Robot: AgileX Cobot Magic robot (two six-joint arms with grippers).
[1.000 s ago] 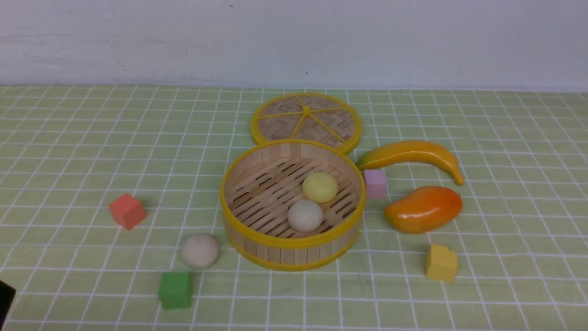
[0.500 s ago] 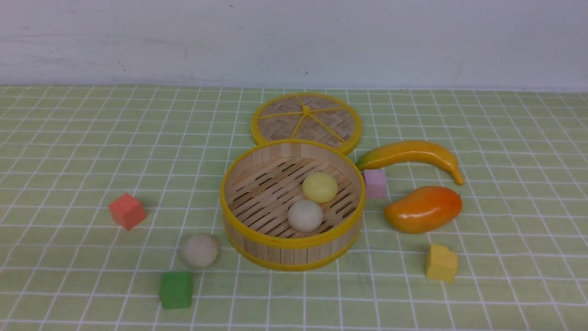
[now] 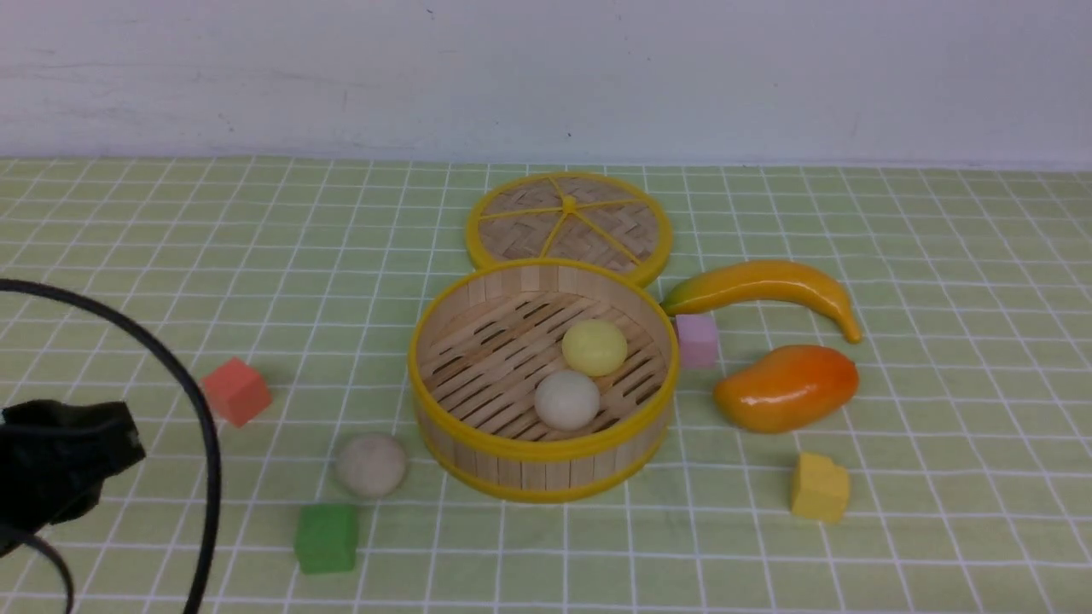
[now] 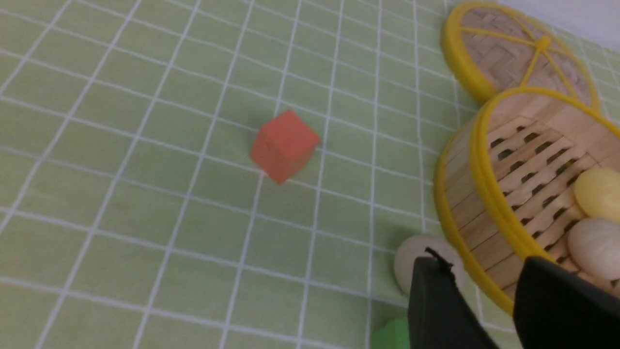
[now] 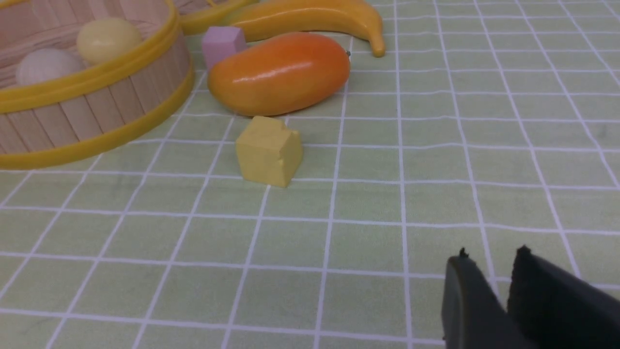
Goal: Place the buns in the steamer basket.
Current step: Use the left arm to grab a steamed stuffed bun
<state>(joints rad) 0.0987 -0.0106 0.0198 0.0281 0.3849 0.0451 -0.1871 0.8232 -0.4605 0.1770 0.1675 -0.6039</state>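
Fingers (image 4: 436, 300) of left gripper (image 4: 482, 264) apart and empty, well up at near left, pointed toward loose bun (image 3: 371, 465) on cloth (image 3: 171, 256). From left wrist: that bun just beyond the fingertips, not yet between them. Bun just beside near-left wall of basket (image 3: 529, 473), a small gap showing in front view. Green cube (image 3: 326, 537) just near of the bun; red cube (image 3: 236, 390) farther left, well clear.

Fingers (image 5: 465, 300) of right gripper (image 5: 493, 257) parted by a slim gap, holding nothing, low over bare cloth at near right, out of front view. Yellow cube (image 3: 819, 488), mango (image 3: 785, 388), banana (image 3: 768, 286) and pink cube (image 3: 697, 339) right of basket, none of them wanted.

Inside basket: yellow bun (image 3: 595, 347) and pale bun (image 3: 567, 399) close together on slatted floor, right of centre, whether touching unclear. Lid (image 3: 569, 222) flat on cloth just beyond basket.

Judged two buns of three done. Left to do: closing on loose bun, lifting it over the rim, setting it down on the open left half of the floor. Probably a job for left gripper, far the nearer. Some care called for, with wall and green cube crowding that bun on two sides.
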